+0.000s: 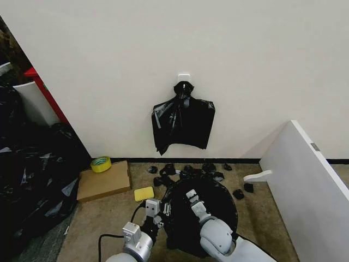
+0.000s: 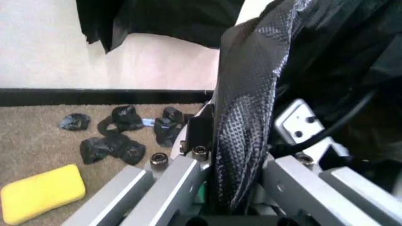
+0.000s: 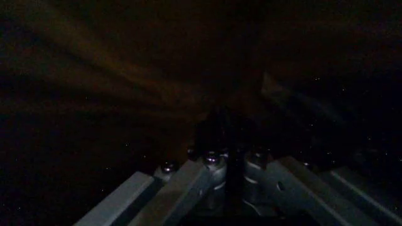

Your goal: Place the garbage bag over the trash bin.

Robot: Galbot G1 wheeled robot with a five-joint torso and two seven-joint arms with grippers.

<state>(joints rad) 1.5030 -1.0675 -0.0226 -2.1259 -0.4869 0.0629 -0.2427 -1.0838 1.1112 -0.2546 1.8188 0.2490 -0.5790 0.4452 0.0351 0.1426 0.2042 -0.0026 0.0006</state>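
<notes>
Left gripper [image 1: 161, 212] first: in our left wrist view the fingers are closed on a fold of the garbage bag [image 1: 210, 210], the glossy black film running straight up between them. We're holding it at the bag's left edge, probably so the mouth stays stretched while the rest settles over the bin.

Moving right, the bag is a big black circle on the carpet in front of us, draped over what we take to be the trash bin; none of the bucket is visible under it, so we're judging that from the round shape.

Right gripper [image 1: 193, 203] reaches down inside the open bag. Its wrist view is mostly dark film, and the fingers are shut.

Yellow sponge [image 1: 144, 194] lies just left of it all.
</notes>
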